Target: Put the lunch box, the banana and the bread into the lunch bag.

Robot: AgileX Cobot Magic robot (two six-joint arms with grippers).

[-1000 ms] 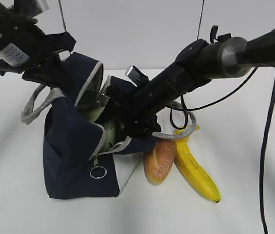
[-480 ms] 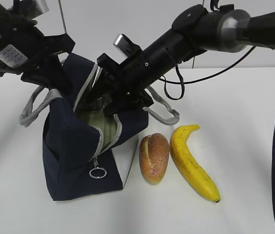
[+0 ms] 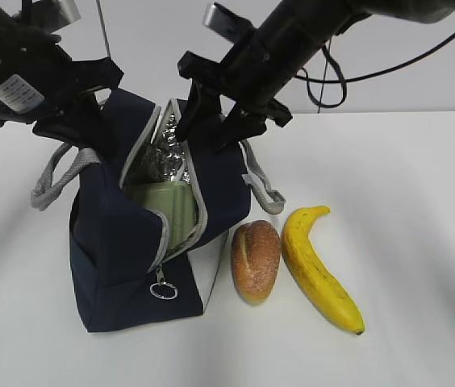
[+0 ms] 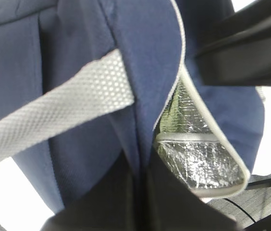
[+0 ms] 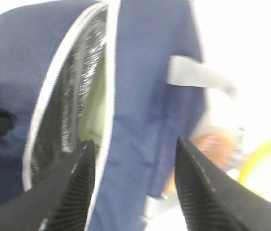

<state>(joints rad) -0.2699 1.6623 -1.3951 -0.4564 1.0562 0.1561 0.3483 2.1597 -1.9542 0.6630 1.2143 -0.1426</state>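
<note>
You have the lunch box (image 3: 161, 211) already inside the lunch bag (image 3: 114, 250), at the centre left of the exterior frame, its sage-green ribbed lid visible through the open mouth against the crinkled silver foil lining. The bread (image 3: 256, 260) and the banana (image 3: 318, 270) lie on the white tabletop (image 3: 405, 210) just right of the bag, side by side but not touching. Your left end effector (image 3: 82, 129), at the upper left, is clenched on the navy fabric of the bag's edge and holds the mouth open. Your right end effector (image 5: 133, 185) hangs above the bag mouth with its jaws apart and nothing between them. I think the main risk is the soft bag: the fabric is limp, so if the left grip slips, the flap may fall and close the opening. The grey webbing handle (image 3: 261, 181) hangs loose near the bread and may catch a finger. The banana is smooth and curved, so it may roll in a narrow grip; the roll is oval and soft.
</note>
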